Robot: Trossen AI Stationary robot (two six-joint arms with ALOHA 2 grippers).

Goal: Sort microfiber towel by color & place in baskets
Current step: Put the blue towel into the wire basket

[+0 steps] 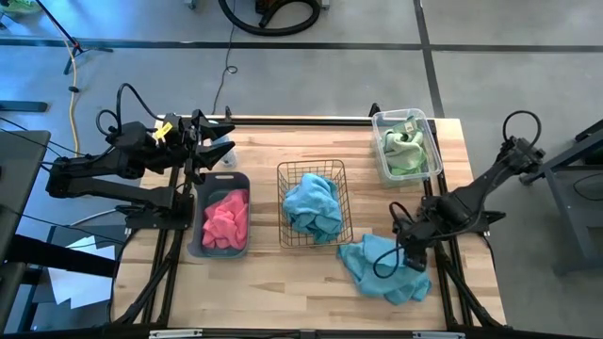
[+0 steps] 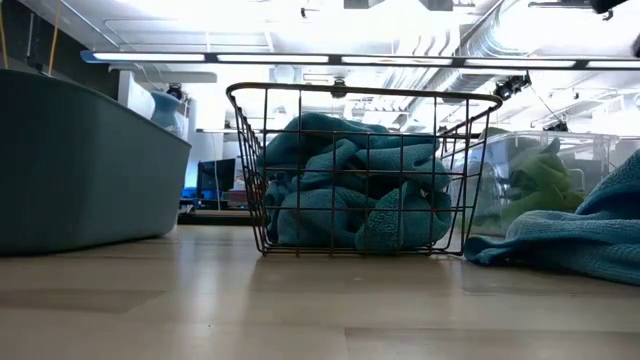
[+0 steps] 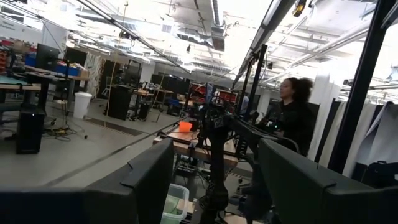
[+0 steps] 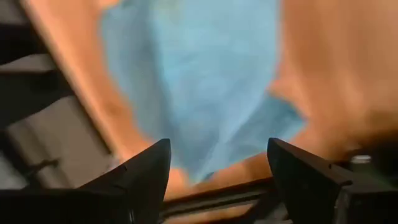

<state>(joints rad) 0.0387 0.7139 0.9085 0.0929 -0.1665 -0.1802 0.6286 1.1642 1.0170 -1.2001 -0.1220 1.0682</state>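
Three baskets sit on the wooden desk (image 1: 264, 282), and each one has its own color, so the sorting looks almost done. The dark tub (image 1: 194, 235) holds pink towels (image 1: 226, 219). The wire basket (image 1: 283, 202) in the middle holds teal towels (image 1: 312, 207). The clear bin (image 1: 426, 132) near the far right corner holds green towels (image 1: 405, 146). One last teal towel (image 1: 382, 268) lies in a loose heap on the desk, just beside the wire basket on its right side, near the front edge. It most likely belongs with the other teal towels. The right gripper (image 4: 217, 158) hangs right above this towel and points down at it. Its jaws are spread wide and hold nothing, and the blue cloth shows in the gap between them. The jaws do not touch the towel. This looks like the arm is ready to grab it. The left gripper (image 1: 221, 151) waits at the far left corner of the desk, behind the dark tub, well apart from the towels. Its jaws are wide too and empty. A person (image 3: 292, 118) stands far off in the room.
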